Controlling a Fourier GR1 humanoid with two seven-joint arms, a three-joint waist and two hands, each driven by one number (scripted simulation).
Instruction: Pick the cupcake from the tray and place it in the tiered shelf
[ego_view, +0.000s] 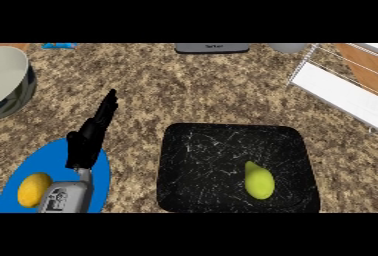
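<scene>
Black, pale-veined square tray (214, 150) taken as the landmark on the speckled brown stone counter (184, 90). Found no cupcake on it; saw only a yellow-green, pear-shaped thing (258, 181) lying toward the tray's near right corner, pointed end away from the robot. Judged that to be the task's thing, still on the tray. Saw nothing resting on the visible part of the white wire tiered shelf (336, 90), beyond the tray's far right corner; could not see the rest of it.

Noted the left hand (92, 135) left of the tray, over a round blue plate (40, 157), fingers straight and together, pointing away and holding nothing. Spotted a round yellow fruit (34, 189) on that plate, well left of the tray. Saw no right hand at all.

Judged the pick best made from the tray's right side, the side nearer both fruit and shelf. Would come down from above, close round the broad near end rather than the narrow tip, lift clear of the tray's raised rim, then carry it toward the far right without catching the wires.
</scene>
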